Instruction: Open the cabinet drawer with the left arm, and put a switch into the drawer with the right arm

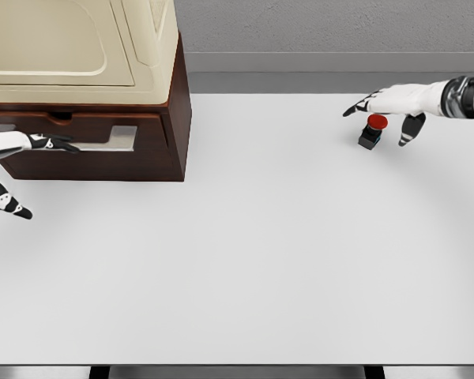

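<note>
I am looking down at a big white table (245, 260). On the far left sits a brown cabinet (154, 134) with a cream top (79, 47). Its drawer (87, 134) has a shiny metal handle (114, 138) on the front. The drawer looks pulled out only a little, if at all; I cannot tell for sure.

My left hand (20, 170) is by the front of the drawer, at the left edge of the view. One finger points at the handle and its tip is touching it or just beside it. The other fingers hang down, spread out. It holds nothing. I think it is there because it has to hook the handle to pull the drawer out.

The switch (372, 131) is far away on the right side of the table, well apart from the cabinet. It is a small black box with a red button on top, standing up.

My right hand (383, 110) hangs just over the switch with its fingers spread, some on each side. It does not grip the switch. I think it waits there so it can close on it.

The drawer must open wide first, or the switch has no place to go.
</note>
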### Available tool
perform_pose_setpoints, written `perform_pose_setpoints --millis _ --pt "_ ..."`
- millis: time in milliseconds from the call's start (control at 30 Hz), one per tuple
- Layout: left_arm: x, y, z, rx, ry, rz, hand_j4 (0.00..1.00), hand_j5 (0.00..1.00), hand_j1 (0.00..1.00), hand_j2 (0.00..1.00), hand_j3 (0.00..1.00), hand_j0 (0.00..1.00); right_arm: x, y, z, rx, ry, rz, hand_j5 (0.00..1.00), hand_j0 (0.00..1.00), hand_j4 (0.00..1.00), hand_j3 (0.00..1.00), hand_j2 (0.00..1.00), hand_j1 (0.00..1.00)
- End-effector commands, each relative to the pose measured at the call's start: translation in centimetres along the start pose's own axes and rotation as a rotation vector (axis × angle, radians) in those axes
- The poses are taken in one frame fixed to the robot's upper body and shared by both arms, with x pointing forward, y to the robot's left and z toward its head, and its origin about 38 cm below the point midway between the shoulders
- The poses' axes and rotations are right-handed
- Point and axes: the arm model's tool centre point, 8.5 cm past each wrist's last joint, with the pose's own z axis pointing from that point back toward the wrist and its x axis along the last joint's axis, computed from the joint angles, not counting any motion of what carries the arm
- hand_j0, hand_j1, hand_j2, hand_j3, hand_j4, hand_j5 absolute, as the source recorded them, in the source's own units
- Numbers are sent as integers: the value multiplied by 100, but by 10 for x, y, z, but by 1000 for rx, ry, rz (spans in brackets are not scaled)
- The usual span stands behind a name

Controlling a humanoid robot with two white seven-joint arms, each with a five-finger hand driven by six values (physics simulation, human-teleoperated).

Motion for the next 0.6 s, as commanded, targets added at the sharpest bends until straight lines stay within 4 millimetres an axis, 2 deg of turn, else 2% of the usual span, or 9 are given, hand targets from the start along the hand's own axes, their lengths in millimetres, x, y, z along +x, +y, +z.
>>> perform_pose_setpoints --millis 0,567 --pt "-1 -4 1 -22 3 -1 100 100 100 100 100 100 0 0 -2 6 4 3 100 100 100 100 100 100" --pt "-7 -14 20 -32 -22 -23 100 100 100 100 100 100 -3 1 -1 8 14 -10 100 100 100 100 100 100"
